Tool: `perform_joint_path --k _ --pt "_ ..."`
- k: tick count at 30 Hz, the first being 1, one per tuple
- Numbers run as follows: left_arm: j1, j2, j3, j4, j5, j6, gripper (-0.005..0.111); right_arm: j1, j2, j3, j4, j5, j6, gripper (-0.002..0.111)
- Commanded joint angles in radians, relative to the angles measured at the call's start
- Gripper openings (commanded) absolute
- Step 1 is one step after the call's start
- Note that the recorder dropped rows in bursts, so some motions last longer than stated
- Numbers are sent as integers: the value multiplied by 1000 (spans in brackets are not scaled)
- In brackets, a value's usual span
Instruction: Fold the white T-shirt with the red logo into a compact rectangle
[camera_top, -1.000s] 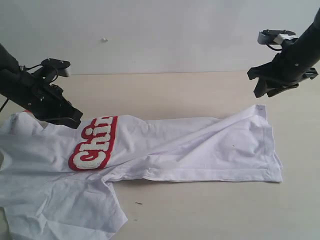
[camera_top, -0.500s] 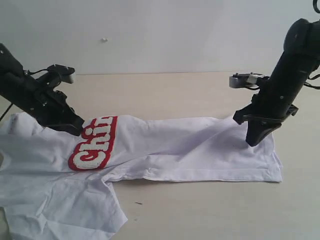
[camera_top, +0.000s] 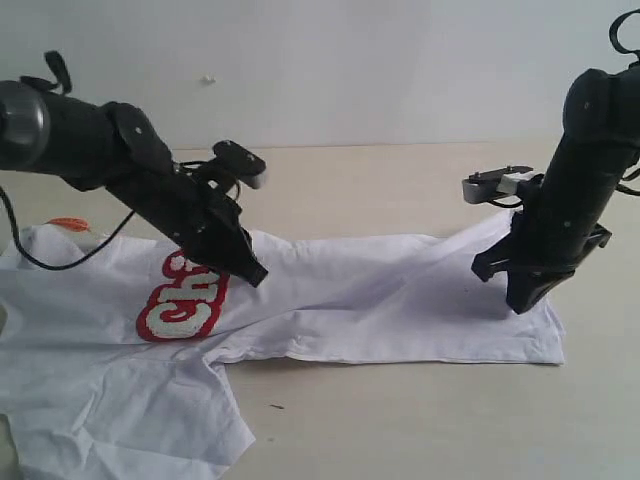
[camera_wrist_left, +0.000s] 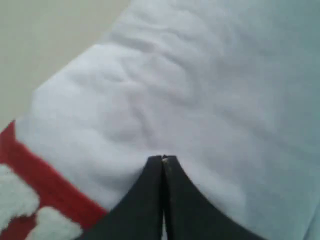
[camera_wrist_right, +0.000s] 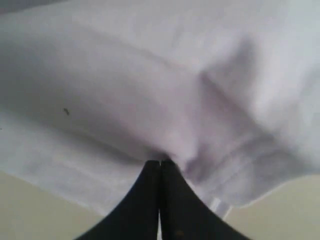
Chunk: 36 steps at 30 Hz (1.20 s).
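The white T-shirt (camera_top: 380, 290) lies flat on the table, its lower part folded into a long band running to the right. The red logo (camera_top: 185, 305) shows at the left, its upper end hidden under my left arm. My left gripper (camera_top: 257, 277) is shut, its tips a little above the white cloth just right of the logo (camera_wrist_left: 25, 200). The joined tips of the left gripper (camera_wrist_left: 163, 158) have no cloth between them. My right gripper (camera_top: 521, 303) is shut too and stands tip-down on the shirt's right end. Cloth (camera_wrist_right: 125, 75) puckers in front of the right gripper (camera_wrist_right: 160, 161).
A small orange neck tag (camera_top: 68, 224) lies at the shirt's far left. One sleeve (camera_top: 120, 410) spreads toward the front left corner. Beige tabletop (camera_top: 400, 180) runs behind the shirt up to a white wall. A dark speck (camera_top: 277, 407) sits in front.
My left arm swung right, from the collar across the logo to above the shirt's middle. My right gripper came down from the air onto the shirt's right end, shut, then slid slightly forward.
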Motion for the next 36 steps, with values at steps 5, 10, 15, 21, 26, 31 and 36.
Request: perform_joint_path --k 5,10,15,21,26,31,36 --pt "29 75 -5 191 -177 -212 0 1 54 7 -118 130 56 0" --pt "129 76 -5 233 -146 -300 0 1 54 7 -166 127 76 0" --pt "122 72 -16 212 -145 -295 0 1 54 7 -166 127 76 0" --pt "57 39 -112 -7 4 -96 0 1 54 -3 -159 134 76 0" --pt "39 13 -114 -17 74 -17 0 1 -7 -76 -60 136 34 0" --pt "47 1 -114 1 143 -14 0 1 -87 -104 -5 45 2 0" --pt "66 -26 -105 82 223 -95 0 -1 -82 -112 25 -189 24 0"
